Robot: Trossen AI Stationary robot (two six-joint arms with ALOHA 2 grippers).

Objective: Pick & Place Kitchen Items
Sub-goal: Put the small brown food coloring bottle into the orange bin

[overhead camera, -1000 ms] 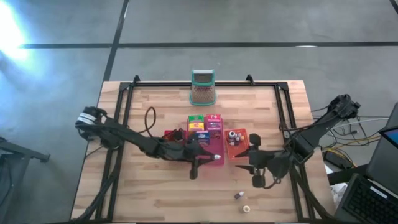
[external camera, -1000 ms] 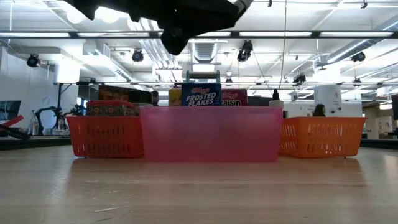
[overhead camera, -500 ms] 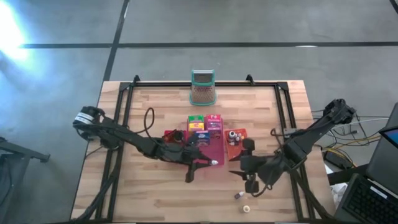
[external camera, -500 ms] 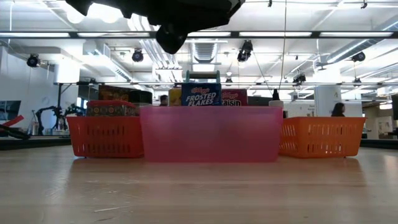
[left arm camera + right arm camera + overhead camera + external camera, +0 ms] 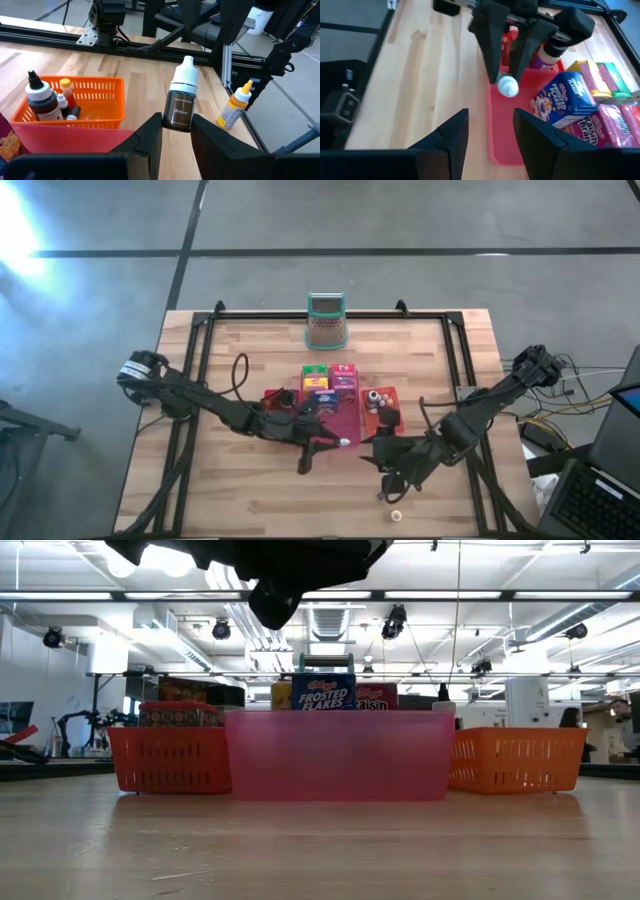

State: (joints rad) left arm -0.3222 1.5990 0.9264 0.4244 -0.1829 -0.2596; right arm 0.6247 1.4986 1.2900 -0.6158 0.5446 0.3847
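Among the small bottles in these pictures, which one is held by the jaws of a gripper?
The brown bottle with the white cap: the left gripper holds it upright between its jaws. The yellow bottle stands free on the table.

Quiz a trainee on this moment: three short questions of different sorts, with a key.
1. True or false: the left tool is gripping a white-capped bottle.
2. What word is on that bottle's label? A) Brown B) Green C) Red
3. Fill in: the fingers of the right tool are ___ (open/shut), with nothing between them.
Key: 1 true; 2 A; 3 open.
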